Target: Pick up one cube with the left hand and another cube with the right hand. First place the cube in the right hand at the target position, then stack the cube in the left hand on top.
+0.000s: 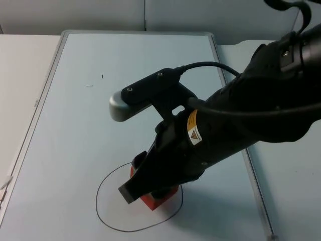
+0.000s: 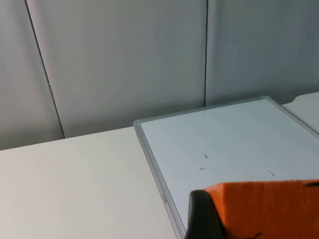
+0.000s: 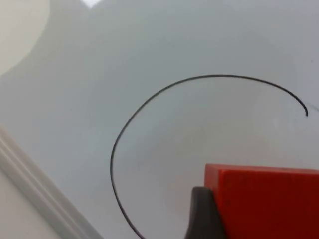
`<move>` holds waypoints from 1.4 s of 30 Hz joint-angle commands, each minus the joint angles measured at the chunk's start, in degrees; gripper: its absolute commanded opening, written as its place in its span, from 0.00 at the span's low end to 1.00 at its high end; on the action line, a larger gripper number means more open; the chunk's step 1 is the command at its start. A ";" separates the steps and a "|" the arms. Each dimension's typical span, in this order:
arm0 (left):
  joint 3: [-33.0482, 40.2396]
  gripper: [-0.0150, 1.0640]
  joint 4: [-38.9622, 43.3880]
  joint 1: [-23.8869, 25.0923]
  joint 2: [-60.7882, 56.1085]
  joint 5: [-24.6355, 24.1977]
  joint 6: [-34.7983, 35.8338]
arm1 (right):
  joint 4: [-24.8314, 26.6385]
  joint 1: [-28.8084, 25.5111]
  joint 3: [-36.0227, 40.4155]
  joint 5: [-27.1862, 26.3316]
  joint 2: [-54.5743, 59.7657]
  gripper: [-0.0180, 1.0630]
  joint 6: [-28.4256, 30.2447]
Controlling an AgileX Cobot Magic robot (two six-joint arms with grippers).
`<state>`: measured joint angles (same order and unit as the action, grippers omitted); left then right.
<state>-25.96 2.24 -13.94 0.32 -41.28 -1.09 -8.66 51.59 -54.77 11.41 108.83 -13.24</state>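
Surface: white table top (image 1: 20, 90) carried a grey-framed whiteboard (image 1: 75, 125) and ended at a grey partition wall (image 2: 119, 59).
Target position: a hand-drawn black circle (image 1: 103, 175) lay on the whiteboard's near part; its line also curved across the board in the right wrist view (image 3: 149, 99).
Right gripper: the right gripper (image 1: 145, 187) reached down inside the circle, its fingers clenched on the red cube.
Red cube: the red cube (image 1: 159, 200) sat low within the circle, at or just above the board; contact could not be told. It appeared beside a black fingertip (image 3: 202, 214) in the right wrist view (image 3: 264, 199).
Left gripper: one black fingertip (image 2: 202, 216) pressed against an orange cube (image 2: 264, 209), held above the whiteboard and facing the wall.
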 commanded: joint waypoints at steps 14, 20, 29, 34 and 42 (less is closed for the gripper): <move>0.05 0.01 -0.06 -0.22 -0.32 0.92 0.47 | -0.52 0.35 -0.85 -3.50 4.54 0.01 0.18; 0.05 0.01 -0.06 -0.22 -0.32 0.92 0.47 | -0.52 0.35 -0.85 -3.61 4.66 0.01 0.18; 0.05 0.01 -0.06 -0.22 -0.32 0.92 0.47 | -0.52 0.35 -0.85 -3.61 4.66 0.01 0.18; 0.05 0.01 -0.06 -0.22 -0.32 0.92 0.47 | -0.52 0.35 -0.85 -3.61 4.66 0.01 0.18; 0.05 0.01 -0.06 -0.22 -0.32 0.92 0.47 | -0.52 0.35 -0.85 -3.58 4.39 0.15 0.18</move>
<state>-25.96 2.24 -13.94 0.32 -41.28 -1.09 -8.80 51.80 -55.26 7.89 112.98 -13.24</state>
